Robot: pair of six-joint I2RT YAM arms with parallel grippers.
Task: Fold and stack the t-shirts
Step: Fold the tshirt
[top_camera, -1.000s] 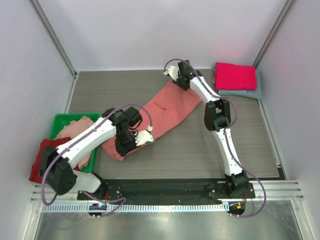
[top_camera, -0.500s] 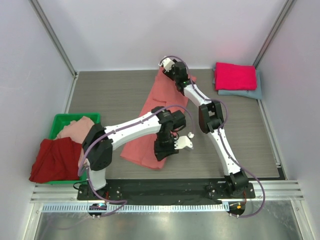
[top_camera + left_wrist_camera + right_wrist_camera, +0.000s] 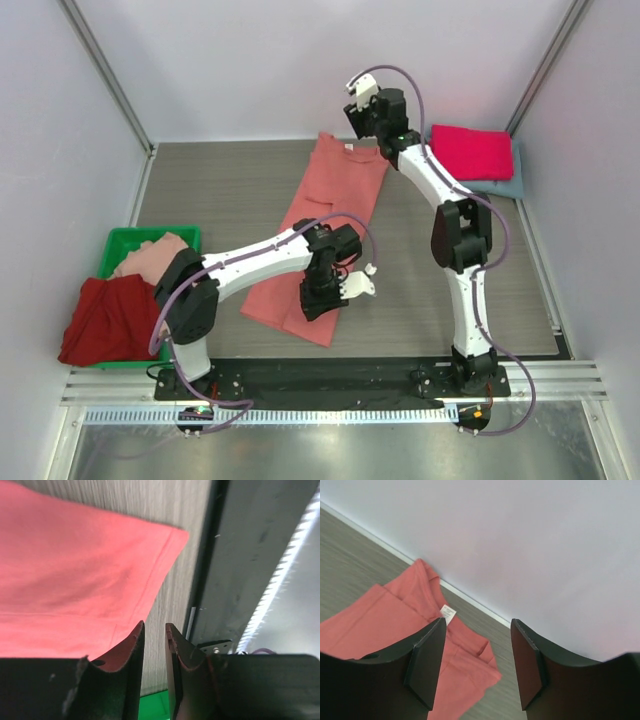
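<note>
**salmon shirt laid out long, both grippers off it**

i see the salmon-coral shirt (image 3: pixel 330 200) lying flat on the table (image 3: pixel 220 190). it runs diag from the far wall at centre down toward the near edge, neck end far. its white neck label (image 3: pixel 447 614) shows in the r wrist cam.

left gripper (image 3: pixel 154 627) sits low over the near hem of that shirt. fingers are down to a narrow slit w/ no cloth between them, and a hem corner lies just past the tips.

right gripper (image 3: pixel 477 625) is up by the far wall above the neck end. fingers are spread wide, holding nothing.

far right: magenta shirt (image 3: pixel 470 152) folded, resting on the grey-blue shirt (image 3: pixel 505 186).

near left: green bin (image 3: pixel 128 240) w/ the pale pink shirt (image 3: pixel 150 257) in it. the dark red shirt (image 3: pixel 105 320) hangs over the bin's near-left side.
</note>
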